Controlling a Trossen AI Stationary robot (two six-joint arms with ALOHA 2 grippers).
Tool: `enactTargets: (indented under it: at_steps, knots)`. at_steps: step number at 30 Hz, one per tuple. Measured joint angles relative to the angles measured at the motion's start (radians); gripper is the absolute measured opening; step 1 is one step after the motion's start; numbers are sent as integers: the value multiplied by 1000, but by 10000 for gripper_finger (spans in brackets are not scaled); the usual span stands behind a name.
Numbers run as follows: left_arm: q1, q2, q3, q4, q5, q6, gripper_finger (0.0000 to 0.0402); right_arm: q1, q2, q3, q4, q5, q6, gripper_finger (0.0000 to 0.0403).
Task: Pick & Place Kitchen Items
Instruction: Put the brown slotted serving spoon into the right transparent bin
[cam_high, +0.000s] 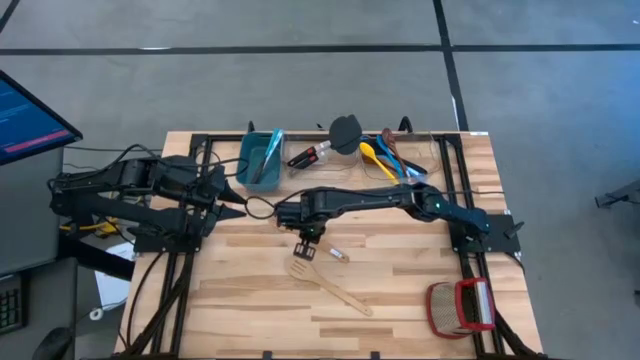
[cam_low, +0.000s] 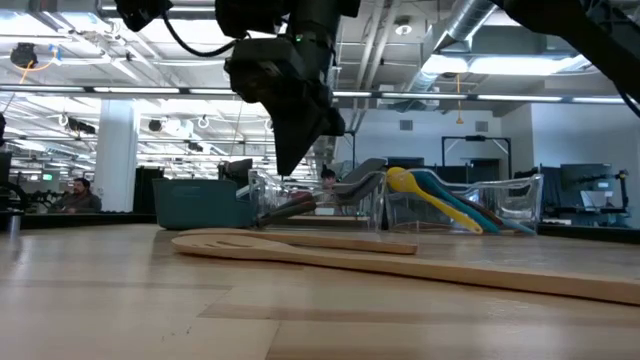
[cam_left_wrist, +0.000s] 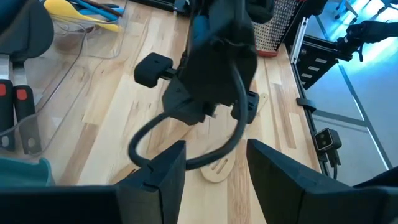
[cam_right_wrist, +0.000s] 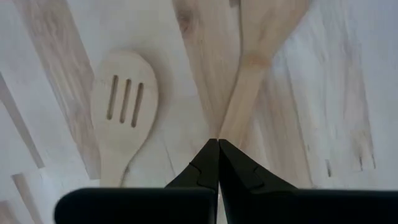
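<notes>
A pale wooden slotted spoon (cam_high: 300, 269) and a plain long wooden spoon (cam_high: 345, 296) lie flat mid-worktop, side by side. The other utensils, yellow silicone spoon (cam_high: 372, 154), blue one (cam_high: 388, 143) and black round-headed spatula (cam_high: 345, 131), sit heaped at the far edge

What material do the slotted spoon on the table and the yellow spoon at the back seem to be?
The slotted spoon looks like pale unfinished wood: matte, with faint grain. The yellow spoon looks like silicone or plastic: smooth, uniformly coloured, slightly glossy. Which of the two, I cannot tell.

The worktop (cam_high: 400, 290) was pale, smooth wood planking; the slotted spoon (cam_right_wrist: 122, 106) was matt bare wood; the bin (cam_high: 259, 158) looked like smooth teal plastic.
</notes>
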Motion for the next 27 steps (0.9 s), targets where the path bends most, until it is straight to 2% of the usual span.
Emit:
enactTargets:
  at_steps: [4, 9, 23, 27]
  knots:
    - [0, 0, 0, 0, 0, 0, 159, 13, 0, 0, -24, 7, -9, 0]
    - [0, 0, 0, 0, 0, 0, 159, 48, 0, 0, -82, 68, -26, 0]
    - [0, 1, 0, 0, 0, 0, 159, 85, 0, -2, -175, 72, -98, 0]
    - [0, 1, 0, 0, 0, -1, 159, 108, -22, -119, -98, 63, -101, 0]
